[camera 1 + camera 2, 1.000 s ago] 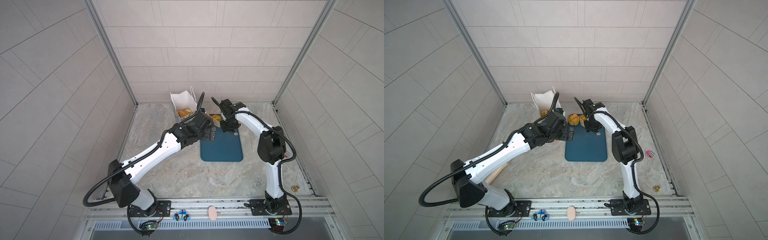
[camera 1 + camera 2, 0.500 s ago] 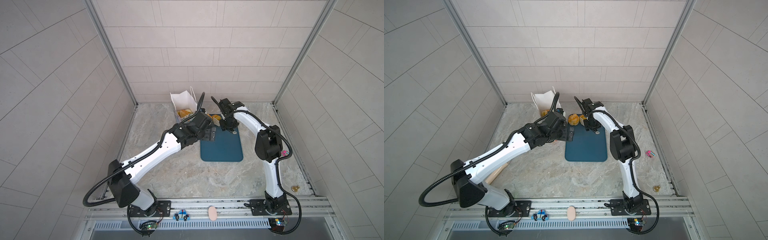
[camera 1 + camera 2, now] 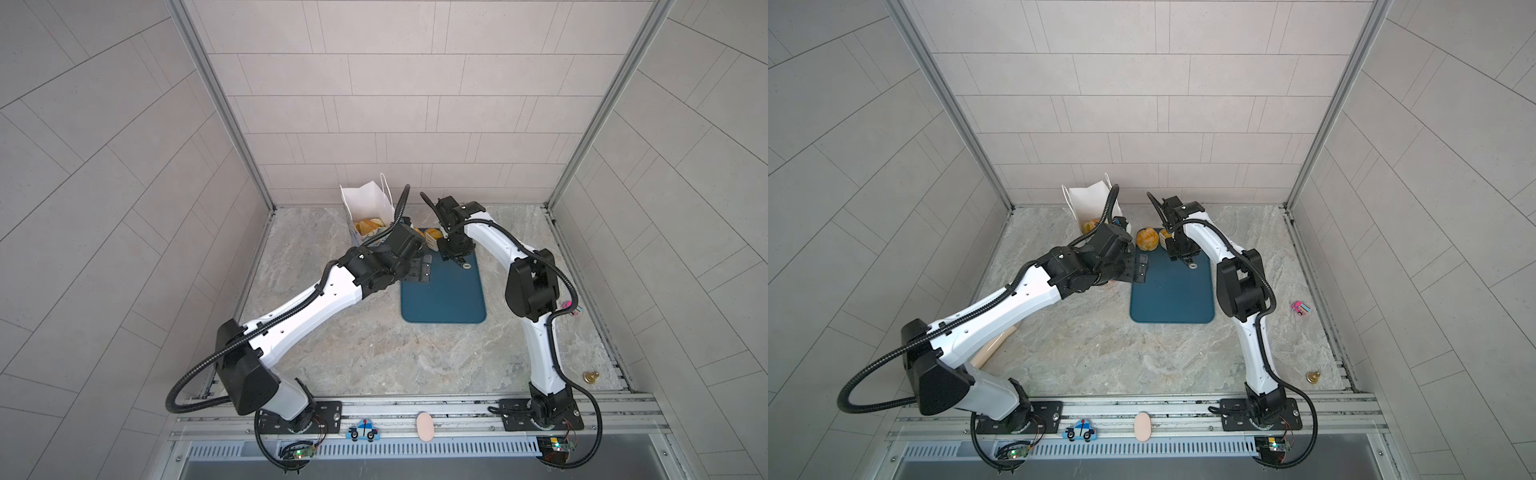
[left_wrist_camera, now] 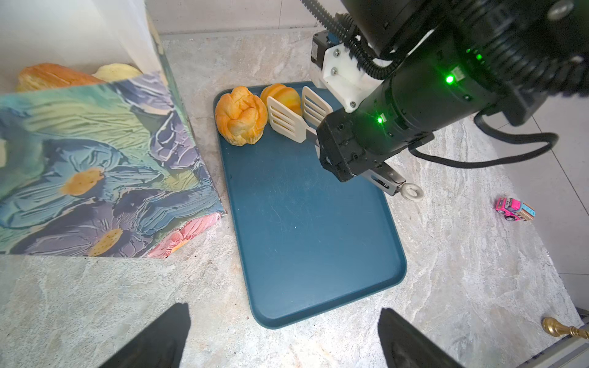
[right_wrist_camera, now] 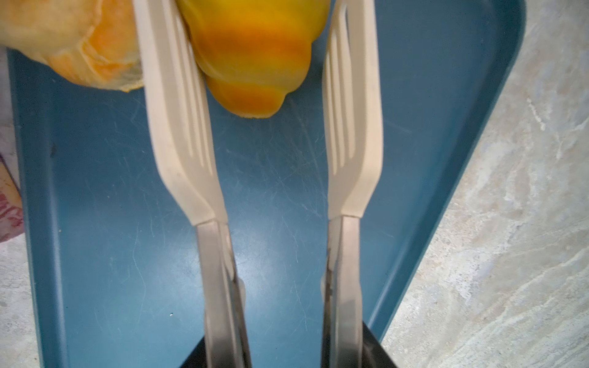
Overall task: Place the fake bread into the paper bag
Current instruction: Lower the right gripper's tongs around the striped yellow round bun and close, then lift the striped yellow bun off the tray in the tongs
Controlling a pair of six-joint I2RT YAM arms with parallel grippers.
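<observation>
Three tiled walls (image 3: 415, 124); marbled tabletop (image 3: 374, 353) bears paper bag (image 3: 368, 203).

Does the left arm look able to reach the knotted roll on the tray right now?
Probably yes: the left gripper is open, with bare tray before the knotted roll; the tongs crowd one side.

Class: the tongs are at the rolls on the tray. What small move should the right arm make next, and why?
Probably the right gripper should squeeze the tongs shut on the striped roll. Their blades straddle it on the tray, one touching, the other leaving a gap, so it is not yet gripped.
</observation>
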